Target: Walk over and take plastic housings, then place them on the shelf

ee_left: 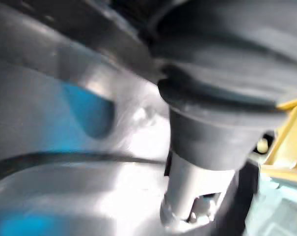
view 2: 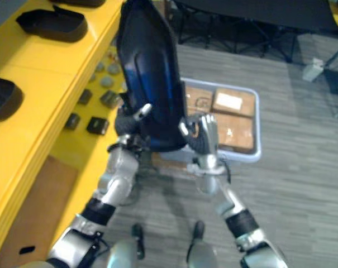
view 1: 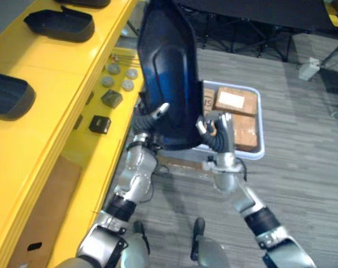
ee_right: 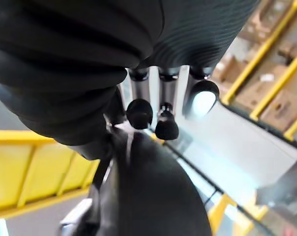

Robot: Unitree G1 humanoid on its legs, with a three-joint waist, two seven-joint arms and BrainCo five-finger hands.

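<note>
- eye views: housing upright at 12 o'clock, clamped between left hand and right hand; shelf at 9 o'clock.
- left wrist view: a finger presses on the housing.
- right wrist view: fingers curl over its rim.
- carrying step, i think; next, swing it to 9 o'clock, onto free shelf space.

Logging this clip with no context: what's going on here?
The robot holds a large dark plastic housing upright between both hands. The left hand grips its lower left edge and the right hand its lower right edge. It stands beside the yellow shelf, whose top level already carries other housings. The held one is not yet on the shelf. A grey bin of cardboard boxes sits on the floor behind.
</note>
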